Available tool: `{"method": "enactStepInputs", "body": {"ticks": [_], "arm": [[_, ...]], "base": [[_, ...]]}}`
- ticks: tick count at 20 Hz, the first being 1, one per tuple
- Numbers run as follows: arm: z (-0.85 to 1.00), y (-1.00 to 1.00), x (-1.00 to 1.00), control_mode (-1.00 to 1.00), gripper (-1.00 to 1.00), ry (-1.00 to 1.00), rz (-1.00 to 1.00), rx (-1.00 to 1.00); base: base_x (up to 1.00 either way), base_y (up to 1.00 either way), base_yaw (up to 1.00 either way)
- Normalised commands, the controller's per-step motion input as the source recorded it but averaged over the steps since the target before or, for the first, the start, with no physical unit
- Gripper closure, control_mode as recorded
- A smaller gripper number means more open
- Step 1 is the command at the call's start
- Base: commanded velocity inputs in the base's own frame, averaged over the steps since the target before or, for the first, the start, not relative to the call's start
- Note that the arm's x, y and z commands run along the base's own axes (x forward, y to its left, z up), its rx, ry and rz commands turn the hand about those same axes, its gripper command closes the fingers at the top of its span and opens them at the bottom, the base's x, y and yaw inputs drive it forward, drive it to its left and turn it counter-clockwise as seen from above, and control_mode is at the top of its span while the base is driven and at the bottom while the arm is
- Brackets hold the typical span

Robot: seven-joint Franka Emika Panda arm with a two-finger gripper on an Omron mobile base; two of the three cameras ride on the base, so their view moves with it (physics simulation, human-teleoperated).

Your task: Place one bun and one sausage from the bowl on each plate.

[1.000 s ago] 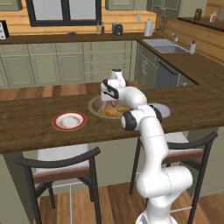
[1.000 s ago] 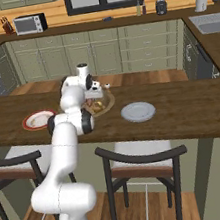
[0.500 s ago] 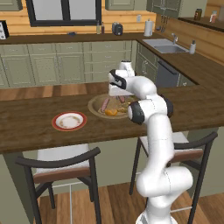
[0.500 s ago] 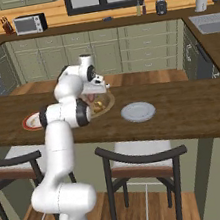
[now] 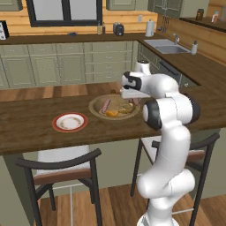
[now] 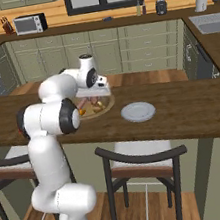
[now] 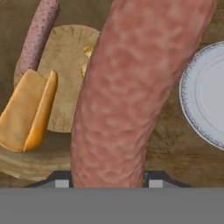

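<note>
My gripper (image 7: 108,183) is shut on a thick pink sausage (image 7: 131,87), which hangs close in front of the hand camera. Below it lies the wooden bowl (image 7: 65,57) with a second sausage (image 7: 37,35) and an orange bun (image 7: 28,111). The pale grey plate (image 7: 205,96) shows at the right edge. From the base, my gripper (image 5: 131,95) hovers over the right side of the bowl (image 5: 99,102). The red-rimmed plate (image 5: 69,122) lies left of the bowl, and the grey plate (image 6: 138,111) lies right of the bowl (image 6: 106,105).
The bowl and plates sit on a dark wooden counter (image 5: 26,128). Two dark chairs (image 5: 62,165) stand under its near edge. A sink (image 5: 170,47) and cabinets line the far walls.
The hand has swung to the right across the bowl, carrying the sausage toward the bowl's right side. The plates and bowl have stayed put.
</note>
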Motion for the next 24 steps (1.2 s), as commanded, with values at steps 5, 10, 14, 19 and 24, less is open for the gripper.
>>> {"method": "enactStepInputs", "body": {"ticks": [5,10,14,19,24], "arm": [[0.03,-0.93,-0.67,-1.00,1.00,0.00,-0.05,0.00],[0.04,-0.81,0.02,-1.00,1.00,0.03,-0.01,0.00],[0.00,-0.84,0.31,-1.00,1.00,0.09,0.00,0.00],[-0.03,-0.72,0.52,-1.00,1.00,0.09,0.00,0.00],[-0.24,-0.35,0.55,-1.00,1.00,0.06,0.00,0.00]], "base": [[0.00,0.00,0.00],[0.00,0.00,0.00],[0.00,0.00,0.00],[0.00,0.00,0.00],[0.00,0.00,0.00]]}}
